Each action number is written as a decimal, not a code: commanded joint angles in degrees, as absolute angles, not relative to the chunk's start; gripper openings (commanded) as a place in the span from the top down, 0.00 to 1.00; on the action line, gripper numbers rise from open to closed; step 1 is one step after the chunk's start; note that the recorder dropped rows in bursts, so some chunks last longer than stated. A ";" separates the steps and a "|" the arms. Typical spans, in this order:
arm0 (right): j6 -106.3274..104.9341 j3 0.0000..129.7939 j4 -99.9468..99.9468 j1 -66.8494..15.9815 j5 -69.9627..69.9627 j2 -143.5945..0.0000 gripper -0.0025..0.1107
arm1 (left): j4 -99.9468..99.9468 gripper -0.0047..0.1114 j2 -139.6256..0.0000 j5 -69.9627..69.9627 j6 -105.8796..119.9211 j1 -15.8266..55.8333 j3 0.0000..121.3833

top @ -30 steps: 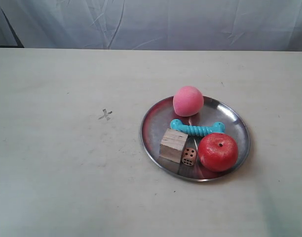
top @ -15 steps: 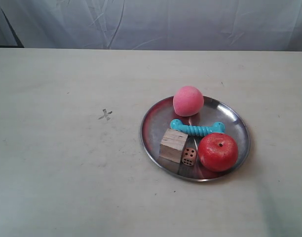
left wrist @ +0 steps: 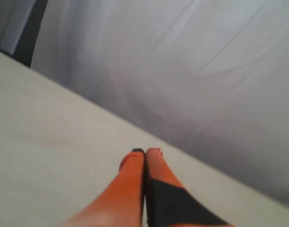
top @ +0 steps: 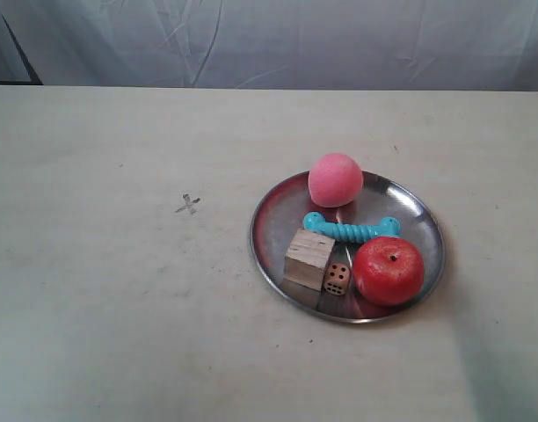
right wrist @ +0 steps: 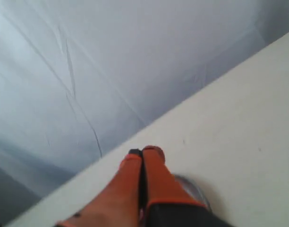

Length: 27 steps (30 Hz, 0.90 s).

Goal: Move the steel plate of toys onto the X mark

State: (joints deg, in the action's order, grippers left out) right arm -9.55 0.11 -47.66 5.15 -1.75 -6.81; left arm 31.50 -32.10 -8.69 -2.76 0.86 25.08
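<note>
Table (top: 119, 334): pale, flat, fills most of the exterior view. Grey-white cloth (top: 278, 40) hangs behind its far edge.

Steel plate (top: 273, 230): sits flat on the table, right of centre in the exterior view. All toys are on it. It is not on the X mark.

Left gripper (left wrist: 144, 152): orange fingers pressed together with nothing between them, raised over bare table, cloth beyond.
Right gripper (right wrist: 142, 152): orange fingers likewise clenched and empty, raised at the near side of the table, plate and cloth beyond.

Toys, on the plate as the exterior view shows them:
- Red apple (top: 388, 270), near-right part, stem dimple up.
- Pink ball (top: 335, 179), at the far rim.
- Teal bone (top: 352, 229), lying across the middle between ball and apple.
- Wooden cube (top: 308, 258), near-left part, touching the die.
- Die (top: 337, 279), between cube and apple, dark pips showing.

X mark (top: 188, 204): faint grey, on bare table left of the plate, apart from its rim.
</note>
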 commanded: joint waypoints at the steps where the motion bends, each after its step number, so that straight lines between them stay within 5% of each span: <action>1: -8.31 0.00 -55.46 5.54 8.85 -6.54 0.98 | 35.68 0.96 -48.04 -23.78 11.24 1.25 35.78; 8: -7.73 0.00 -55.80 5.54 6.19 -6.54 0.98 | 59.93 0.96 -68.06 -35.74 40.65 1.25 45.95; 15: -8.85 6.20 -54.33 5.54 0.00 -11.29 0.99 | 63.07 0.96 -84.61 -43.98 43.61 1.25 52.66; 22: -10.89 33.05 -30.03 6.69 -5.68 -52.47 0.99 | 65.15 0.96 -98.08 -46.74 43.74 1.25 58.70; 27: -8.83 59.11 -10.53 10.01 -25.88 -81.23 0.99 | 65.09 0.96 -99.23 -49.67 44.06 1.25 58.98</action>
State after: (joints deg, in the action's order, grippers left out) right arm -10.30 49.81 -19.93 8.47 -15.11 -71.27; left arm 64.36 -99.10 -47.99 43.68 0.96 58.60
